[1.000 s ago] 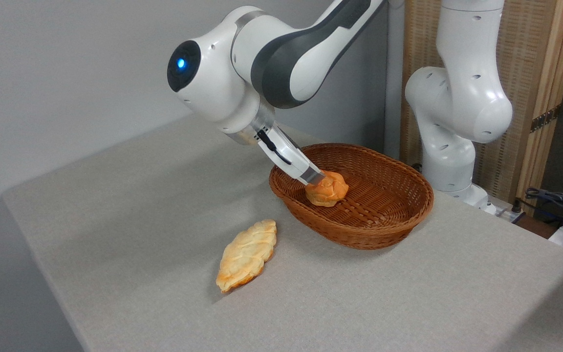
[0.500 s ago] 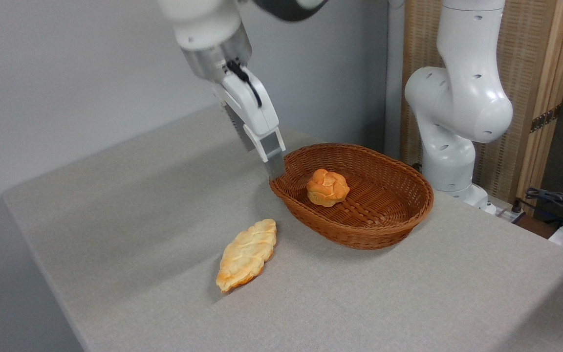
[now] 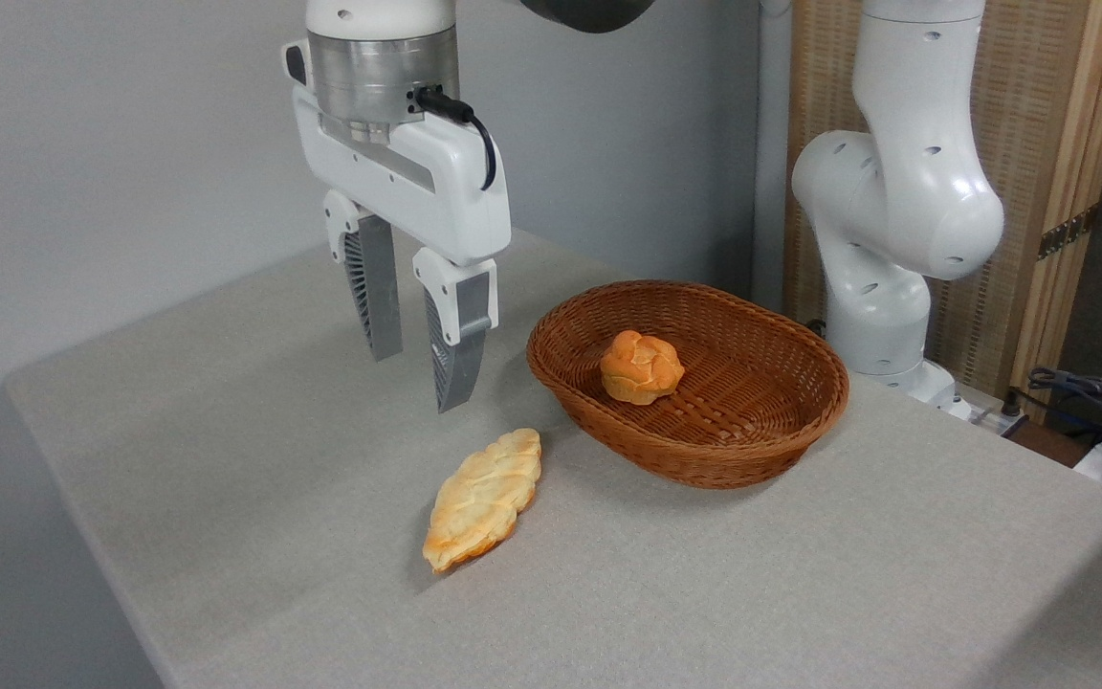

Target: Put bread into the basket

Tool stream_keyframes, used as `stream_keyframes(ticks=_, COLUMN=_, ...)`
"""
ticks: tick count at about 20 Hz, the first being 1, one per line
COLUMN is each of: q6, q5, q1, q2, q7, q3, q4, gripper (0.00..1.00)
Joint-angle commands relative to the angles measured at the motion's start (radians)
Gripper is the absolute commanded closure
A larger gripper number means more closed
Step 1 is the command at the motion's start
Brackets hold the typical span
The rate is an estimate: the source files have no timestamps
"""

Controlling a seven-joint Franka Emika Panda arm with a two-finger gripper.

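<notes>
Orange-brown and round, the bread has a knotted, swirled top over a paler base, and it sits inside the basket toward its left side. To the left and well clear of it, the claw hangs above the counter, its ribbed grey fingers apart and holding nothing. Reddish-brown wicker forms the oval, shallow basket. A flat, pale golden leaf-shaped pastry lies on the grey cloth-textured counter below the claw.
</notes>
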Motion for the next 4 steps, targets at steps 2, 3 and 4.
stream_keyframes(ticks=2, q6=0.015, q5=0.016, q1=-0.007, q2=0.009, q7=-0.062, q3=0.017, q4=0.015, gripper=0.0)
stream_keyframes(ticks=3, q6=0.015, q5=0.016, q1=-0.006, q2=0.009, q7=-0.064, q3=0.017, q4=0.015, gripper=0.0)
stream_keyframes(ticks=4, q6=0.015, q5=0.013, q1=-0.006, q2=0.009, q7=-0.065, q3=0.017, q4=0.015, gripper=0.0)
